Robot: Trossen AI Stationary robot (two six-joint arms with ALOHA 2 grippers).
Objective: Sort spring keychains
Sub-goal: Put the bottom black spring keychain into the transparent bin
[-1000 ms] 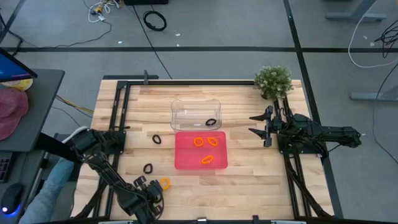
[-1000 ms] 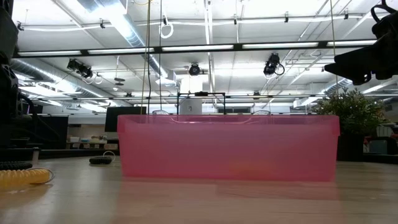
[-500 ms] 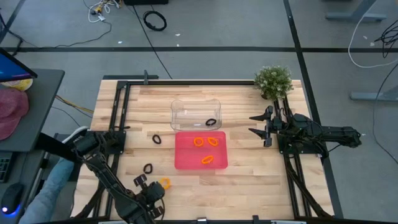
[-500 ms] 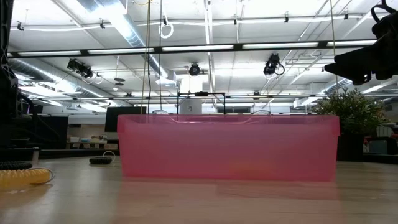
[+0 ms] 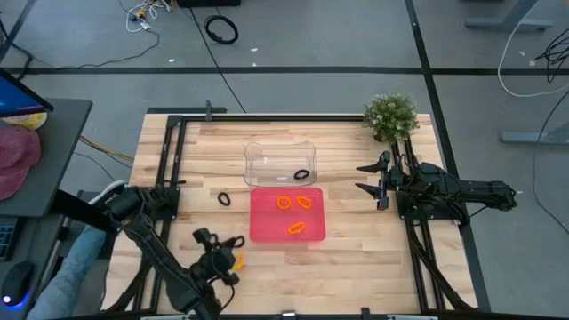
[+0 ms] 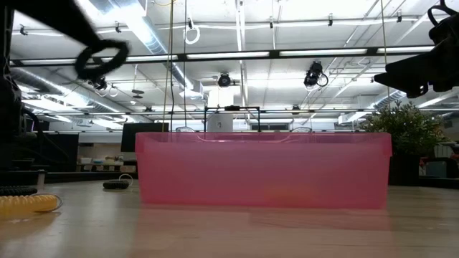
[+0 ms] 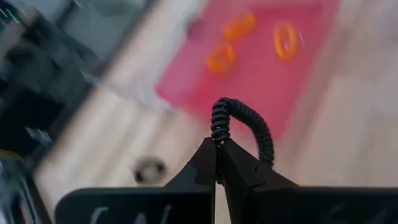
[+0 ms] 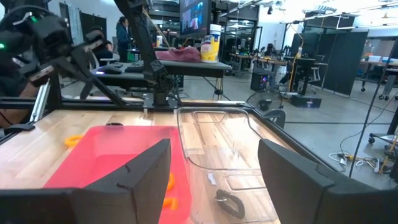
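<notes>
The left gripper point(image 7: 217, 163) is clenched on a black spring keychain point(image 7: 239, 127), whose loop arches up from the pinched fingertips, above the table beside the red tray point(image 5: 267, 227). The right gripper point(image 5: 372, 180) waits with fingers spread near the clear bin point(image 5: 258, 164).

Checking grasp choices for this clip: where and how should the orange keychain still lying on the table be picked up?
Judging by the high view, the orange keychain lies flat on the table beside the left gripper. Best come straight down and pinch one side of its coil across the wire.
</notes>
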